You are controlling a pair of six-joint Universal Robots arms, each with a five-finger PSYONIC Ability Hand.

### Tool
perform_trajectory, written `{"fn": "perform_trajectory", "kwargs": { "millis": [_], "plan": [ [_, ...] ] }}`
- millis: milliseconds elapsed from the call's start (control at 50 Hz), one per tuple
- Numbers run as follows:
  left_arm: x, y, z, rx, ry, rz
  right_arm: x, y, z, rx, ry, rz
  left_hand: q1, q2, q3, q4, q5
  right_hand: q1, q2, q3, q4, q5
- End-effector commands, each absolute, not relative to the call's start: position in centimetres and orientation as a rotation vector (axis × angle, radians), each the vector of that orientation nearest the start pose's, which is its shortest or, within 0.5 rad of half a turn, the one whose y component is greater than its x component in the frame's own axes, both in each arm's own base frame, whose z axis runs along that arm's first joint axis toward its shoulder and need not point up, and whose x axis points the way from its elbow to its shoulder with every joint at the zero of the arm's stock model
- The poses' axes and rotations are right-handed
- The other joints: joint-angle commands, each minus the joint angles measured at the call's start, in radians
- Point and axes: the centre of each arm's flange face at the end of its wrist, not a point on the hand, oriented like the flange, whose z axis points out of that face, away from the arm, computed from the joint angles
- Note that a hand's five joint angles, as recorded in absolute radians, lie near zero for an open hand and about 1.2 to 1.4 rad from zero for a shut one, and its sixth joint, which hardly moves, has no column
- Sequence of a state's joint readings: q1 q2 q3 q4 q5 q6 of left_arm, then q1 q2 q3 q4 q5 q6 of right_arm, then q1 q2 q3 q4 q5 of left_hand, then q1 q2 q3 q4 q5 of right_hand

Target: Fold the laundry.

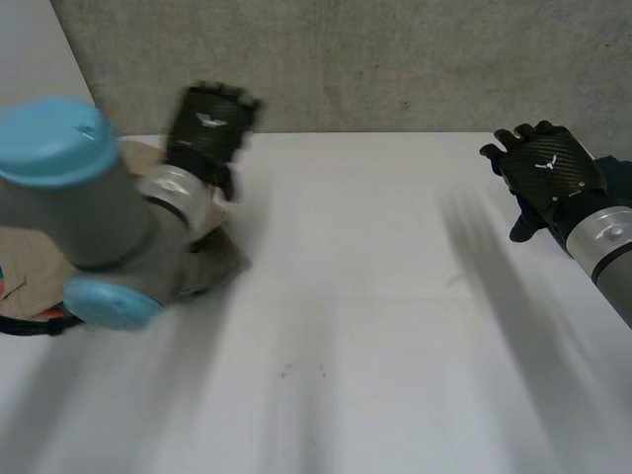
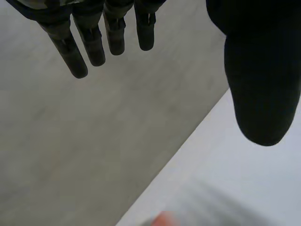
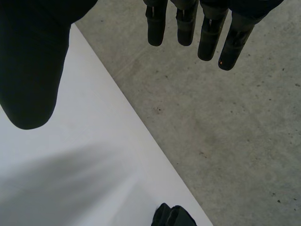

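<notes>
Tan cloth (image 1: 222,259) bunched at the left edge of the surface (image 1: 375,326), partly under the left arm, long axis hidden; left hand (image 1: 210,118), fingers straight and empty, nearer; right hand (image 1: 543,168), likewise spread and empty, well apart.

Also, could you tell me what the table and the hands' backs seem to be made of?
Table: smooth matte white, probably laminate; soft shadows, no glare. Right hand and left hand: black shells with a fine woven sheen, possibly carbon fibre.
</notes>
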State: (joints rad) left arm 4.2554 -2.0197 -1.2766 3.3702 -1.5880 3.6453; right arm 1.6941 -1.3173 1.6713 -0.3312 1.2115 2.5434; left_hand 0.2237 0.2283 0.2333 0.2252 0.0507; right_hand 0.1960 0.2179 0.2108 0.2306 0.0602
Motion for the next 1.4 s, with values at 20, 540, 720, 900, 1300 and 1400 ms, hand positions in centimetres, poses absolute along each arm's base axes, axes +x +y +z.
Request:
{"fn": "perform_trajectory", "kwargs": {
  "millis": [20, 540, 720, 900, 1300, 1400],
  "plan": [
    [-19.7, -39.2, 25.4, 0.73, 1.807, -2.004, 20.7, -32.1, 22.4, -1.181, 1.977, -2.236, 0.002, -0.003, -0.008, 0.0, 0.0, -0.021, -0.043, -0.036, -0.056, -0.06],
    [-18.4, -43.4, 23.4, 0.751, 1.668, -1.919, 20.5, -32.4, 21.0, -1.198, 2.019, -2.192, 1.173, 1.168, 1.163, 1.171, 1.171, -0.021, -0.043, -0.036, -0.056, -0.06],
    [-22.8, -36.6, 37.8, 0.464, 1.454, -2.555, 20.5, -32.6, 21.5, -1.187, 2.008, -2.215, 1.173, 1.168, 1.163, 1.171, 1.171, -0.021, -0.043, -0.036, -0.056, -0.06],
    [-29.4, -27.7, 41.5, 0.511, 1.529, -2.966, 20.3, -32.7, 22.6, -1.163, 1.992, -2.262, 1.173, 1.168, 1.163, 1.171, 1.171, -0.021, -0.043, -0.036, -0.056, -0.06],
    [-39.8, -19.3, 26.7, 1.153, 2.121, -2.655, 18.0, -33.8, 24.0, -1.105, 2.025, -2.339, -0.049, -0.054, -0.059, -0.051, -0.051, -0.021, -0.043, -0.036, -0.056, -0.06],
    [-37.3, -21.7, 29.5, 0.994, 2.052, -2.703, 17.4, -33.7, 25.5, -1.092, 2.019, -2.378, -0.049, -0.054, -0.059, -0.051, -0.051, -0.021, -0.043, -0.036, -0.056, -0.06]
  ]
}}
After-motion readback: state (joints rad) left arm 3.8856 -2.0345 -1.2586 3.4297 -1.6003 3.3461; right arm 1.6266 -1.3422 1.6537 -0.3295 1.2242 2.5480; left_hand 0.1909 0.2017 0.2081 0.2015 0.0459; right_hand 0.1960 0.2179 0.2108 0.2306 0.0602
